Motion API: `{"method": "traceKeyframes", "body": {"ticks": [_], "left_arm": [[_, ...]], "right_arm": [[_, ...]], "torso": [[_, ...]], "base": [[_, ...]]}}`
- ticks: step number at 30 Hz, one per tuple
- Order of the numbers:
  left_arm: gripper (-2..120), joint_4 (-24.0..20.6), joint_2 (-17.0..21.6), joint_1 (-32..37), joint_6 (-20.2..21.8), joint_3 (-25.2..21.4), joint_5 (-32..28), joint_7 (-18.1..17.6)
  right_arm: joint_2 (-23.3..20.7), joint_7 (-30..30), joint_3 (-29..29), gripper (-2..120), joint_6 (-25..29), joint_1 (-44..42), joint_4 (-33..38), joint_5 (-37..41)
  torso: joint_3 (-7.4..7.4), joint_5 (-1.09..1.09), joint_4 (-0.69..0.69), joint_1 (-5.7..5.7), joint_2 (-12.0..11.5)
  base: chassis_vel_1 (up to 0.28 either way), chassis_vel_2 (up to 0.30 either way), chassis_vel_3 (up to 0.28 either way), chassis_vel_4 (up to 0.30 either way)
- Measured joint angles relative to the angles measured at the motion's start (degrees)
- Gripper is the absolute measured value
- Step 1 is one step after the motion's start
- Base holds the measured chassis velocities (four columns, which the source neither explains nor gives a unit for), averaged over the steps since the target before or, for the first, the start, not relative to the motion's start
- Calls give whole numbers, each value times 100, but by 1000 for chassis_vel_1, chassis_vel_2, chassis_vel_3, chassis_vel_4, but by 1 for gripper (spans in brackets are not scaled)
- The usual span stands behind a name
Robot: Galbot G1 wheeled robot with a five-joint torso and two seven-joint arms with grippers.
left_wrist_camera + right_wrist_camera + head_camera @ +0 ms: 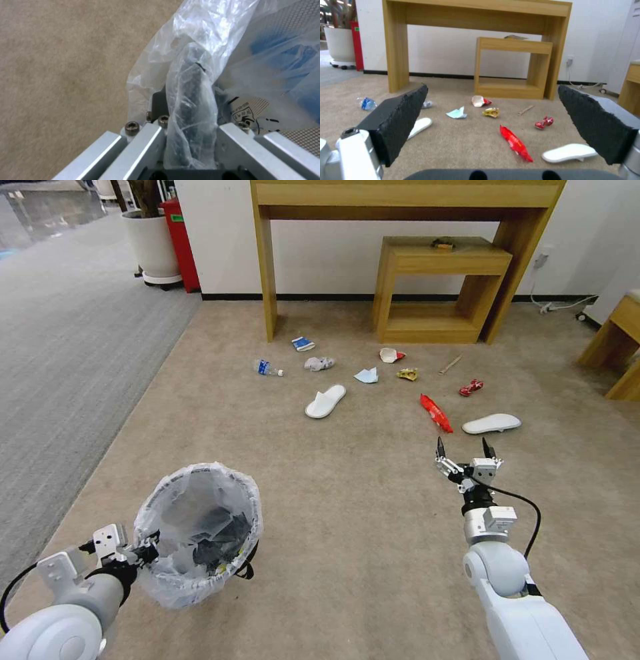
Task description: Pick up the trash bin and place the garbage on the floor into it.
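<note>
Ahead stands a tall wooden table (407,200) against the white wall, with a low wooden shelf unit (440,287) tucked under it, so the litter lies just in front of their legs. A white plant pot (153,247) and a red box (181,243) sit off at the far left beside the grey ribbed carpet (60,353); another wooden piece (617,347) edges in on the right.

The left gripper (143,550) is clamped on the rim of the trash bin (200,533), its jaws pinching the crinkled bag together, as the left wrist view shows close up. The bin sits low on the robot's left over the beige floor (347,527), with dark scraps already inside.

The right gripper (465,450) hovers with its 2 black pads (403,120) spread wide, holding nothing, just short of the red wrapper (436,413).

Count on the carpet: 2 white slippers, 1 (325,401) mid-floor and 1 (492,423) to the right of the wrapper. 1 clear bottle (268,369), 1 crumpled greyish piece (319,363), 1 blue-white carton (303,343), 1 pale blue mask (367,375), 1 red-white cup (391,355), 1 yellow scrap (407,374), 1 wooden stick (450,365) and 1 crushed red can (471,387).
</note>
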Motion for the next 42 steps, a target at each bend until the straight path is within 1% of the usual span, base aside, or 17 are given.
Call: {"method": "traceKeyframes", "body": {"ticks": [7, 18, 24, 28, 42], "left_arm": [[0, -27, -15, 30, -16, 10, 38, 22], [0, -60, -21, 50, -20, 10, 51, 27], [0, -60, -14, 47, -24, 10, 53, 26], [0, -59, -5, 40, -24, 15, 50, 27], [0, 3, 15, 6, -29, 25, 36, 28]], "right_arm": [[6, 3, -14, 100, 4, -20, 13, -5], [15, 51, -55, 100, 22, -15, 21, -37], [29, 145, -96, 100, 24, 3, 22, -44], [38, 169, -109, 100, 24, 23, 16, -61], [60, 122, -58, 100, 0, 75, -17, -89]], "torso": [[0, -2, 0, 0, 0], [1, 0, -1, 1, 0], [2, -2, 0, 3, -1], [2, -1, -1, 2, 0], [0, -1, 0, 0, 0]], "base": [[-170, 157, 147, -176], [-238, 235, 241, -228], [-184, 181, 175, -175], [-88, 79, 36, -60], [8, -1, -5, 3]]}}
